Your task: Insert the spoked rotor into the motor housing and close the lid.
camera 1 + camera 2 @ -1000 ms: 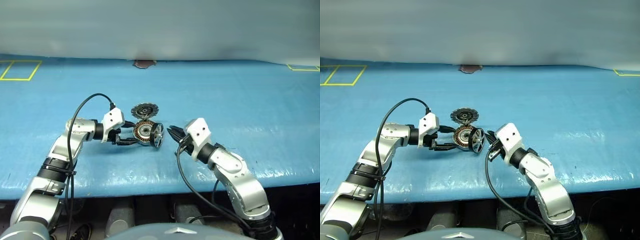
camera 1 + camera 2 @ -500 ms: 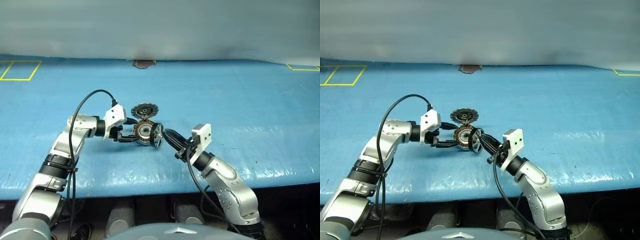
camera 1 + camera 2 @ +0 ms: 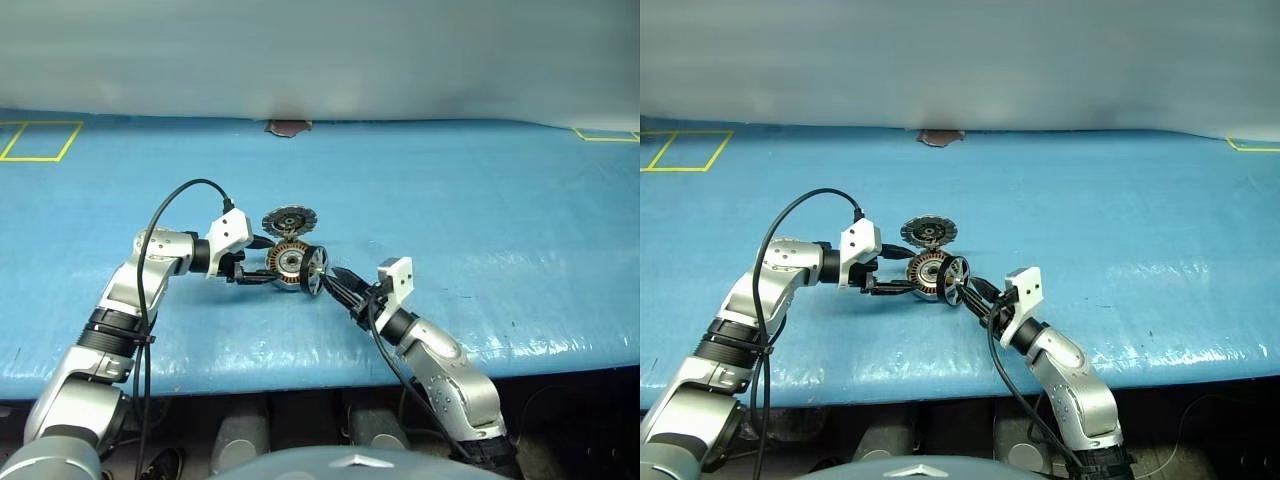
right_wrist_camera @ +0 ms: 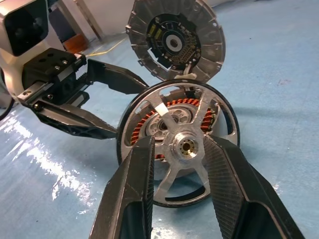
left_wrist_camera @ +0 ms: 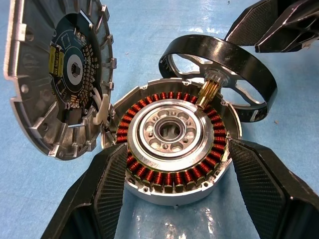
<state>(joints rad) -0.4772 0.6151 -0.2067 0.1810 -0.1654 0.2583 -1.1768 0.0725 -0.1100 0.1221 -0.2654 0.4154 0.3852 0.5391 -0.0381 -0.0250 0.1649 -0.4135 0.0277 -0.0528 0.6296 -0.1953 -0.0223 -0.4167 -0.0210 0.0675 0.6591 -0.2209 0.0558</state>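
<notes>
Two grippers flank work: your left gripper (image 5: 174,199) clamps motor housing (image 5: 172,137); right gripper (image 4: 177,164), parted, straddles spoked rotor (image 4: 179,144) hub; rotor leans at housing's three o'clock; lid (image 5: 55,74) open.

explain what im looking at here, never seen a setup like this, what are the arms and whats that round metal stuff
This is a humanoid robot with two arms, each ending in a gripper of two black fingers. Two pictures look down from its head; the other two come from cameras on its wrists, looking along the fingers.

On the blue table sits a small electric motor taken apart. The left gripper holds the motor housing, a round cup ringed with copper windings, between its fingers. The lid, a grey disc with a circuit board inside, stands open at the housing's edge. The spoked rotor leans at the housing's mouth, not yet seated. The right gripper has its fingers open on either side of the rotor's hub.
</notes>
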